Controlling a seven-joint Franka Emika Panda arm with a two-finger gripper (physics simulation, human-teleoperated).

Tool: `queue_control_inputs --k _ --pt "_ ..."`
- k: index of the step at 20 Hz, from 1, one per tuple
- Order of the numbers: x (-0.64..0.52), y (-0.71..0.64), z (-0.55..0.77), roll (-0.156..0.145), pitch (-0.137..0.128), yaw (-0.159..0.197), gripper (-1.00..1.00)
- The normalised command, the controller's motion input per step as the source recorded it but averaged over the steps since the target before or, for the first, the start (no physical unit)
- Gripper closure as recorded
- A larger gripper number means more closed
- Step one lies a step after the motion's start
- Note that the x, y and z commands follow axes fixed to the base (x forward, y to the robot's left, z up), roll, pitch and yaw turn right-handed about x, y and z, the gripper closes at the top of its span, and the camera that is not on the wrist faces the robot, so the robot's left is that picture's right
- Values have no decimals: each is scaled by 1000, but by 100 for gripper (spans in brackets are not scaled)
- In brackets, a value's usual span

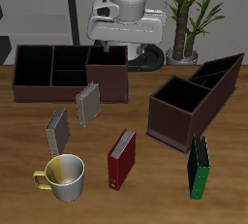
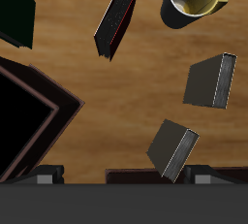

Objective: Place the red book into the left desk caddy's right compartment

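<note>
Dark-red cover, pale page edges: the red book [image 1: 121, 159] stands upright on the wooden table [image 1: 136, 204] near the front edge, untouched, at about 9 o'clock from the green book [image 1: 199, 167] and 3 o'clock from the mug [image 1: 62, 176]. Its long axis is vertical, with a slight lean. Nothing of the task is done; reach, grasp, carry and drop all remain. The right desk caddy [image 1: 193, 99] sits diagonally at roughly 1 o'clock from the book, its right compartment [image 1: 179, 99] open and empty. My gripper [image 1: 124, 36] hangs high near the back, holding nothing; whether the jaws are spread I cannot tell. Two grey books [image 1: 88, 103] stand between.
</note>
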Motion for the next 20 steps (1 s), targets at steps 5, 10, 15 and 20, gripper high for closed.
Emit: queue_control_inputs --k 5,10,15,20 --pt "241 162 152 58 -14 2 -100" --pt "243 32 90 -5 -13 28 -100" --pt "322 -12 50 -2 7 18 -100" --pt "331 57 13 18 -34 98 -100"
